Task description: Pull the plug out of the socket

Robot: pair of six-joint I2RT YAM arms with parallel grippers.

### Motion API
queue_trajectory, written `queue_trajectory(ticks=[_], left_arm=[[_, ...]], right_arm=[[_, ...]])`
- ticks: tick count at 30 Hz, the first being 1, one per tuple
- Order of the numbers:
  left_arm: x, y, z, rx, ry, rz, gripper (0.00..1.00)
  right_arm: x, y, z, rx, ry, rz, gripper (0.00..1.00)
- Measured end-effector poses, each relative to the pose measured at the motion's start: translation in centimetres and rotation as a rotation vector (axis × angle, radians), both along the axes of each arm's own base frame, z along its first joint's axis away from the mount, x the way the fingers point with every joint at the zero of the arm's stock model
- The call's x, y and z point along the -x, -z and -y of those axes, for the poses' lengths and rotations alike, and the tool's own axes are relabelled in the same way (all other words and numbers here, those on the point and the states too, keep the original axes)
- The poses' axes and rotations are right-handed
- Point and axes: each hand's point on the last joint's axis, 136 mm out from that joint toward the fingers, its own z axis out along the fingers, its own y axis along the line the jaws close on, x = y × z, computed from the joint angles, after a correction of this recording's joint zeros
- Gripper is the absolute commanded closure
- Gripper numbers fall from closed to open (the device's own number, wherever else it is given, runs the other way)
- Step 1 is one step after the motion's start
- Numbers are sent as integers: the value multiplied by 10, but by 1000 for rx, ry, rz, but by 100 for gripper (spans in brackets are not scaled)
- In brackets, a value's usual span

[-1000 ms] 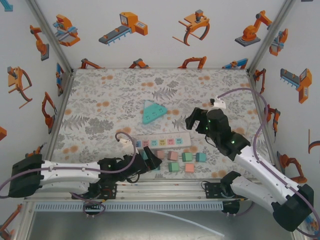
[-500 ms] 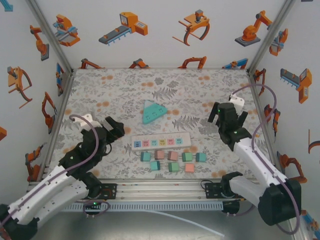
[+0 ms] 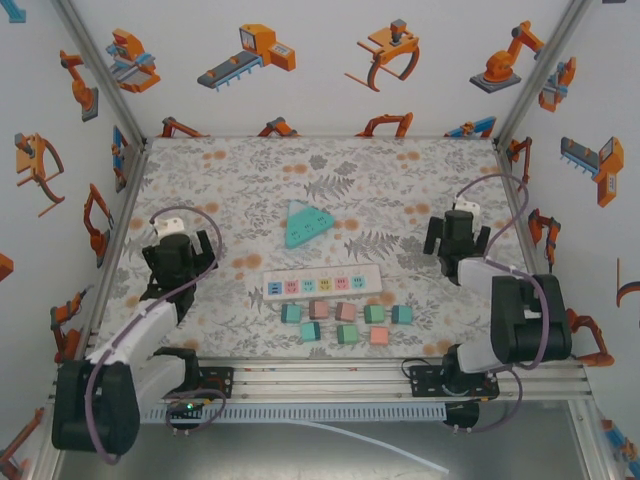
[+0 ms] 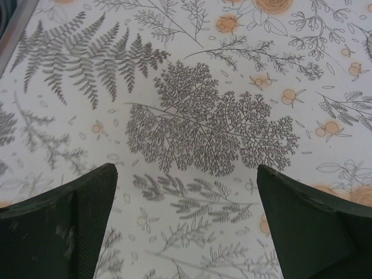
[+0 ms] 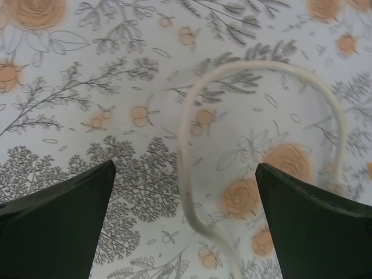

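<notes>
The white strip (image 3: 322, 283) with five pastel outlets lies flat, pastel cube plugs (image 3: 346, 311) just on its near side, and the left gripper (image 3: 180, 258) and right gripper (image 3: 457, 240) are released, well off either end.

From my station I count eight small cube plugs (image 3: 346, 311) on the table (image 3: 230, 180): three teal, three pink and two green, five in the far row and three in the near one. There is one white power strip (image 3: 322, 284) and one teal triangular adapter (image 3: 305, 224). My right wrist camera gives me one loop of white cable (image 5: 181, 151).
</notes>
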Motion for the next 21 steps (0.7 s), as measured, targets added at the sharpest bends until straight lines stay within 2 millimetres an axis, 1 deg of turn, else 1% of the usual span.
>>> queue_trajectory(ticks=[3,5,7,8,9,10,13,21], left_arm=[[-17,19,-5,6,30,-5,3],[-27,29,-6,11,54,-9,3],[-39,37,-3,34,86,-1,3],[-46,41,-3,46,99,9,3],[-52,44,-2,52,113,21,3],[-57,43,-3,51,121,42,3],[-62,35,-2,64,137,84,3],[-71,27,12,48,176,105,3]], right_arm=[[-13,-3,-5,10,-51,50,1],[-18,-7,-9,9,-79,89,1],[-17,-8,-11,-1,-105,126,1],[-15,-6,-12,-11,-119,137,2],[-13,-4,-12,-28,-136,155,1],[-11,-2,-11,-40,-144,170,0],[-3,9,-9,-63,-161,169,1],[-9,-5,-8,-63,-152,234,1]])
